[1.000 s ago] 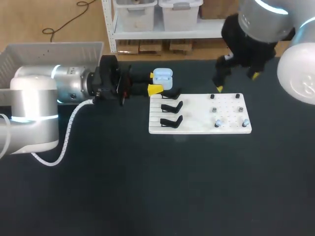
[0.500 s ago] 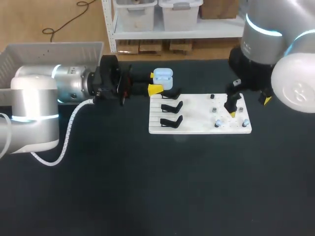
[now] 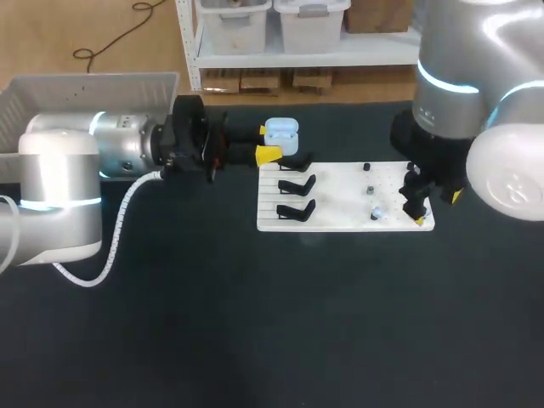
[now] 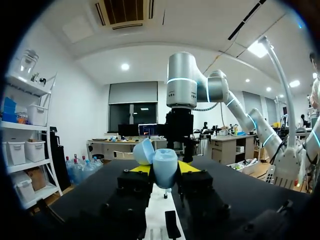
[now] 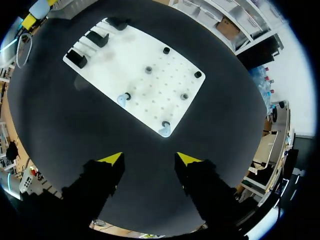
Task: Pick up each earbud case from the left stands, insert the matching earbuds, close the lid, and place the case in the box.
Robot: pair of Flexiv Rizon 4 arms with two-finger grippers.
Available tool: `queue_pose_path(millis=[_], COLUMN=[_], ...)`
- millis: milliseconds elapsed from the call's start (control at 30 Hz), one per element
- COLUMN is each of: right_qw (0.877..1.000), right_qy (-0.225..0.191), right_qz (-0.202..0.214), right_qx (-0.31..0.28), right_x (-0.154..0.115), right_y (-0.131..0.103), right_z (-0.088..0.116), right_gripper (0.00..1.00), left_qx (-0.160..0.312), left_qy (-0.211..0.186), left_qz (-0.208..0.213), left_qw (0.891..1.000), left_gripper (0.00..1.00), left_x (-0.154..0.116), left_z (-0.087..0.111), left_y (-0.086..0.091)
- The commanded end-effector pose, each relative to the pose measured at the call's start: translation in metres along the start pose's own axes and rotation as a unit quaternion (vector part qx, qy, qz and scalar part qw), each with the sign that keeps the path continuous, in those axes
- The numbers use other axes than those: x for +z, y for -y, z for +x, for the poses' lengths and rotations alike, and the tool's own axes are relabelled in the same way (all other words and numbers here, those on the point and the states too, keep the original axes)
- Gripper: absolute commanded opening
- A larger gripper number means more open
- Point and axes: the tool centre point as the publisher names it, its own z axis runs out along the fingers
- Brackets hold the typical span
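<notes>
Left gripper (image 4: 164, 170) is clamped on the light-blue earbud case (image 3: 280, 133), lid flipped open, just off the far left corner of the white board (image 3: 340, 217). Right gripper (image 5: 150, 159) hangs over the board's right edge, fingers spread wide, gripping nothing.

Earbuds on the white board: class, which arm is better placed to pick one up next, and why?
Right. The right gripper hangs open by the end of the white board where the earbuds sit, while the left gripper is shut on the open earbud case, away from them.
</notes>
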Motion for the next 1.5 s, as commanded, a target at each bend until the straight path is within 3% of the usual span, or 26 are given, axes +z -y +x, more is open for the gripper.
queue_pose_path(millis=[33, 200, 633, 1500], right_qw=[1.0, 1.0, 0.998, 0.996], right_qy=[-0.004, -0.008, -0.012, -0.005], right_qz=[0.007, 0.012, 0.04, 0.068], right_qx=[-0.008, -0.02, -0.052, -0.063], right_x=[0.013, 0.024, 0.035, 0.052], right_y=[0.005, 0.011, 0.017, 0.021], right_z=[-0.006, -0.011, -0.02, -0.021], right_gripper=[0.57, 0.48, 0.44, 0.32], left_qx=[0.001, 0.001, 0.001, 0.001], left_qy=[0.001, 0.001, 0.001, 0.001], left_qz=[0.0, 0.0, 0.0, 0.0], left_qw=[1.0, 1.0, 1.0, 1.0], left_gripper=[0.0, 0.0, 0.0, 0.0], left_x=[0.0, 0.0, 0.0, 0.0], left_z=[0.001, 0.001, 0.001, 0.001], left_y=[-0.001, -0.001, -0.001, -0.001])
